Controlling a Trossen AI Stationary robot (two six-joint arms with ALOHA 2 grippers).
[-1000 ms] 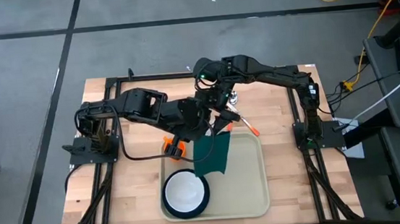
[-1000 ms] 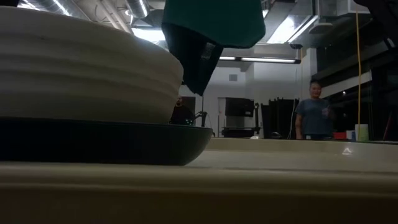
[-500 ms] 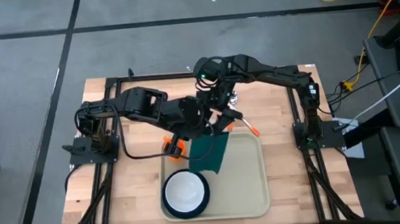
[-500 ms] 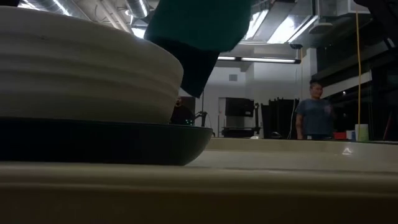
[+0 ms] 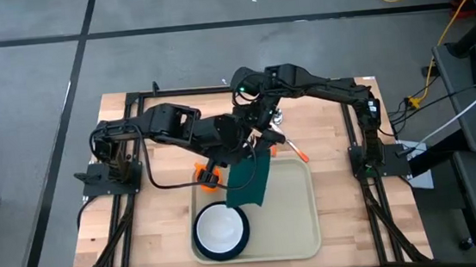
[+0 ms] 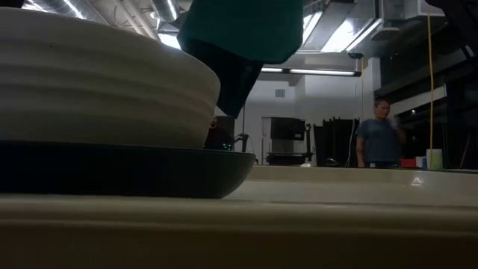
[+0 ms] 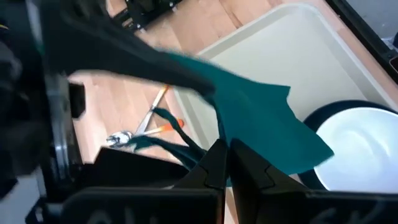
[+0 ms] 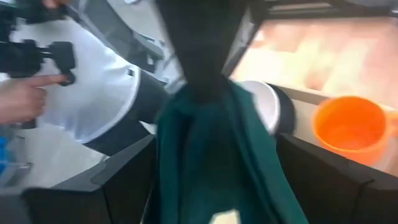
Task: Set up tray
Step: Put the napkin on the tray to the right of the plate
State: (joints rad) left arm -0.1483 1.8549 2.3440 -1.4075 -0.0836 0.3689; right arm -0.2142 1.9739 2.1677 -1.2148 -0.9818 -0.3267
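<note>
The cream tray [image 5: 293, 224] lies on the table's near half. It carries a dark teal plate [image 5: 199, 245] with a white bowl [image 5: 220, 228] in it. The dark green napkin [image 5: 251, 182] hangs over the tray's far-left part, clear of it in the low view [image 6: 239, 30]. My left gripper [image 5: 242, 157] is shut on the napkin. My right gripper [image 5: 265, 144] is close beside it and open. In the right wrist view its fingers [image 8: 112, 180] stand on either side of the hanging napkin [image 8: 211, 155]. My left gripper [image 7: 225, 158] pinches the napkin's upper part [image 7: 245, 140] between its two shut fingers, coming from above. The napkin hangs slack below the fingers, lifted clear of the tray. My right gripper: I cannot tell whether its open fingers touch the napkin.
An orange cup [image 5: 205, 176] stands in the tray's far-left corner. Orange-handled utensils [image 5: 291, 150] lie on the wood beyond the tray's far edge. The tray's right half [image 5: 296, 206] is bare. A person [image 6: 377, 134] stands in the room behind.
My left gripper has carried the napkin a little toward the table's left, and the napkin still hangs clear of the tray. Its hanging part has swung slightly toward the bowl. The right gripper has stayed close beside it.
</note>
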